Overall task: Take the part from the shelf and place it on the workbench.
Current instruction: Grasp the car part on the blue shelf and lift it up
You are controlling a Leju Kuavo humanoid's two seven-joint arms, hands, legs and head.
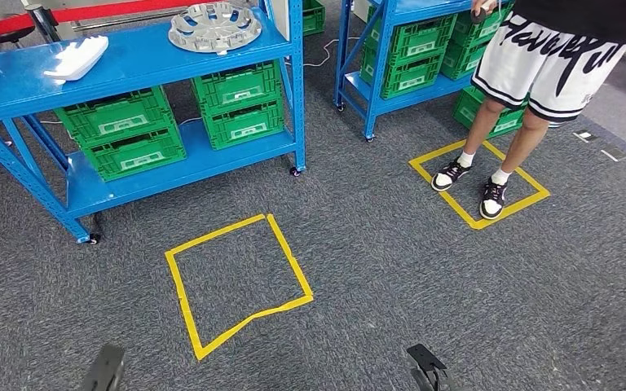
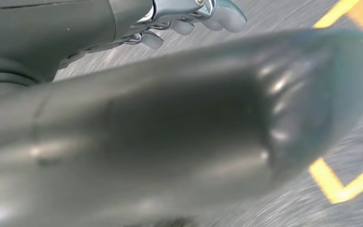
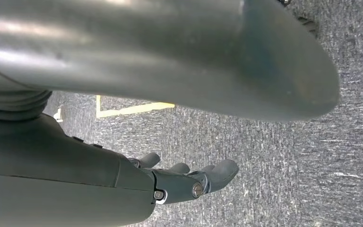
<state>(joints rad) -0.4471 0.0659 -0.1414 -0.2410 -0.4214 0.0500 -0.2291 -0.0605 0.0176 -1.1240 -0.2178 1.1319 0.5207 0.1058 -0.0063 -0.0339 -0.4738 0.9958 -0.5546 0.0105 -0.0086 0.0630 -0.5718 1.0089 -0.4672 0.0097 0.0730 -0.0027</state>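
Note:
On the top board of the blue shelf (image 1: 138, 61), at the far left of the head view, lie a round silver wheel-cover part (image 1: 214, 24) and a white moulded part (image 1: 76, 59). Both of my arms hang down beside my body. In its wrist view my left hand (image 2: 189, 21) hangs over grey carpet with its fingers apart and nothing in them. My right hand (image 3: 189, 177) hangs the same way, holding nothing. Both hands are far from the shelf.
Green crates (image 1: 122, 134) fill the shelf's lower boards. A yellow tape square (image 1: 236, 281) marks the carpet in front of the shelf. A second blue shelf (image 1: 399, 49) with green crates stands at the back right, where a person (image 1: 538, 73) stands in another yellow square (image 1: 481, 183).

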